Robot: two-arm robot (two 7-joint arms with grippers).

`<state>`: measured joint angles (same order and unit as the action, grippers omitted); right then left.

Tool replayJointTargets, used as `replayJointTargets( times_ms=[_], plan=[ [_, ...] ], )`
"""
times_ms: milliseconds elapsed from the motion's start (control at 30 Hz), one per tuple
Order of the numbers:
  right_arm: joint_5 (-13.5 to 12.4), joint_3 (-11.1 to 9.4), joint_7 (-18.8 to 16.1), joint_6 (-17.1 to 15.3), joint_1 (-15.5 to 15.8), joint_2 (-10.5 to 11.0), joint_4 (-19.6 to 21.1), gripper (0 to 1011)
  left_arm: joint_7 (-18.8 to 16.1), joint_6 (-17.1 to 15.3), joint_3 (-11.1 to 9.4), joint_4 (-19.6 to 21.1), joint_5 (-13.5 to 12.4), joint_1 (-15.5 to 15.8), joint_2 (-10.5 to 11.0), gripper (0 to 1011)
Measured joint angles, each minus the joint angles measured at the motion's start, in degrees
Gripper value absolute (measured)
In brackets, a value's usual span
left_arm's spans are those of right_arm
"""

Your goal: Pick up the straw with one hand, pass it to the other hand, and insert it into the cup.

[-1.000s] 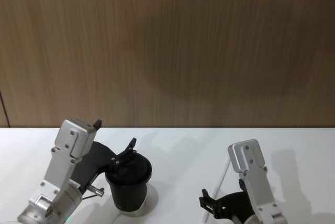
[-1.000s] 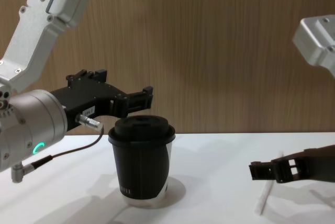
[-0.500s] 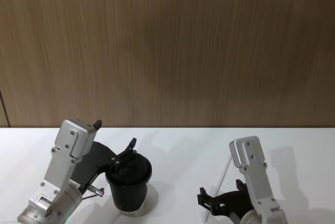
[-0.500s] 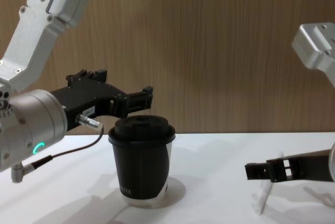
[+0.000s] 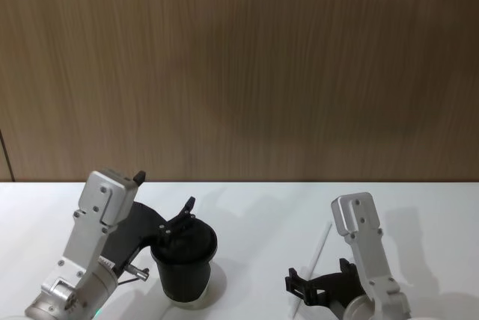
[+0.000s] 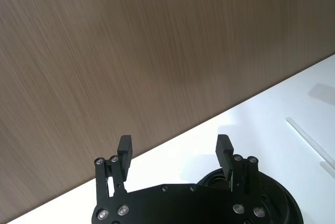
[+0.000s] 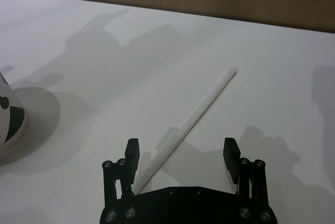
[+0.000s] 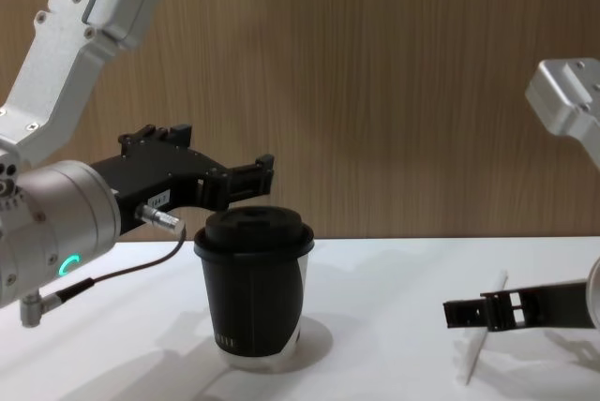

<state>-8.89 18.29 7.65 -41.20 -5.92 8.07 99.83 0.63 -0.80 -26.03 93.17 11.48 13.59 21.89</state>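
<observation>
White straw [image 7: 191, 119] lies on the counter [image 7: 78, 51] between parted jaws of the right gripper [image 7: 181, 148]; left gripper [image 6: 175, 144], jaws apart, above cup [image 8: 253, 289].

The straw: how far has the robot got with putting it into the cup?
Nothing looks done yet. The straw lies flat on the table. In hand: the right gripper sits low, jaws open either side of the straw's near end. The left gripper hovers open above the cup. Left: grasp, lift, handover, insertion.
</observation>
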Motion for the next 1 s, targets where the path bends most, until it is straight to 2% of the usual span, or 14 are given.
replayJointTargets(
  times_ms=[733,833,933,967,1000],
  plan=[
    [0.20,-0.99,-1.39,-0.61,-0.66,-0.30,-1.99,998,0.00,0.00,0.00,0.00,0.00,0.00,0.00,1003],
    [0.27,-1.07,-1.52,-0.62,-0.67,-0.30,-2.09,964,0.00,0.00,0.00,0.00,0.00,0.00,0.00,1003],
    [0.32,-1.14,-1.77,-0.63,-0.66,-0.33,-2.16,883,0.00,0.00,0.00,0.00,0.00,0.00,0.00,1003],
    [0.33,-1.15,-1.80,-0.65,-0.65,-0.34,-2.17,883,0.00,0.00,0.00,0.00,0.00,0.00,0.00,1003],
    [0.34,-1.17,-1.92,-0.68,-0.60,-0.38,-2.18,837,0.00,0.00,0.00,0.00,0.00,0.00,0.00,1003]
  ],
)
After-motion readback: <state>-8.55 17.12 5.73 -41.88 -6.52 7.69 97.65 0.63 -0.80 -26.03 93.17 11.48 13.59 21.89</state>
